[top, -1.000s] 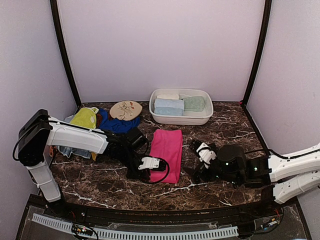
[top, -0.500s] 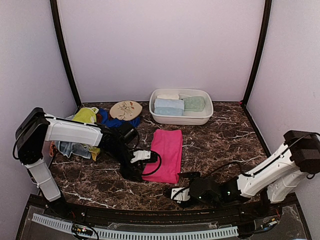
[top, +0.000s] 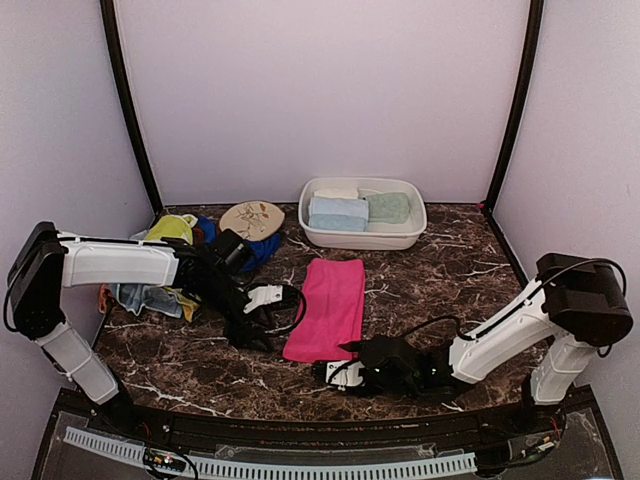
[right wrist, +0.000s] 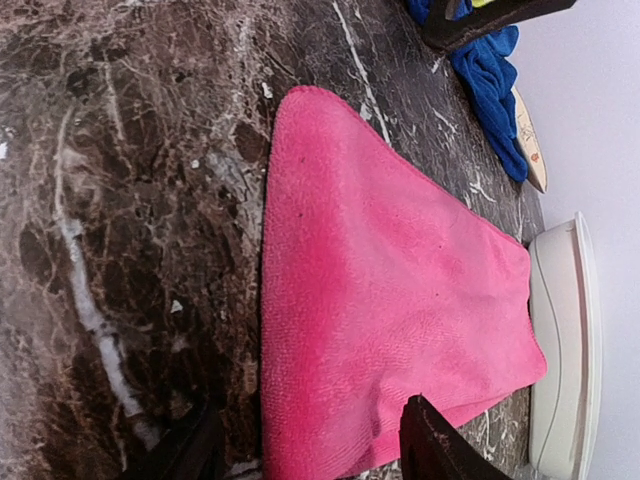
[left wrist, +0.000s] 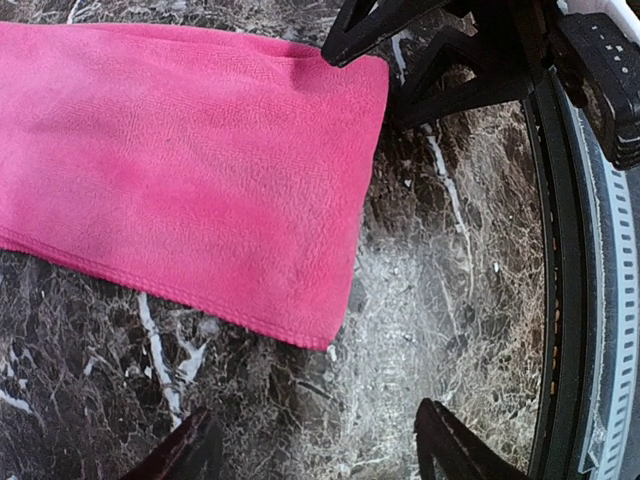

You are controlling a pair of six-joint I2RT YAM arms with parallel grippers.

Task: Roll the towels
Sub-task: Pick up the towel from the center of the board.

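Note:
A hot pink towel (top: 326, 305) lies flat in the middle of the marble table (top: 450, 270), long side running near to far. My left gripper (top: 262, 335) hovers open beside the towel's near left corner (left wrist: 330, 340), only bare marble between its fingers (left wrist: 450, 450). My right gripper (top: 338, 362) is low at the towel's near end and open: one finger (right wrist: 440, 445) stands over the pink towel (right wrist: 390, 290), the other over marble. More towels sit in a pile at the left: yellow-green (top: 170, 233), royal blue (top: 245, 250), pale blue (top: 150, 298).
A white basin (top: 360, 240) at the back holds rolled towels, pale blue (top: 337, 213) and mint (top: 388, 207). An oval floral disc (top: 252, 219) leans on the pile. The table's black front rim (left wrist: 560, 300) runs close to both grippers.
My left gripper opened, let go of the pink towel's left edge and drew back left. My right arm swung from the right side to the towel's near end, its jaws narrowing.

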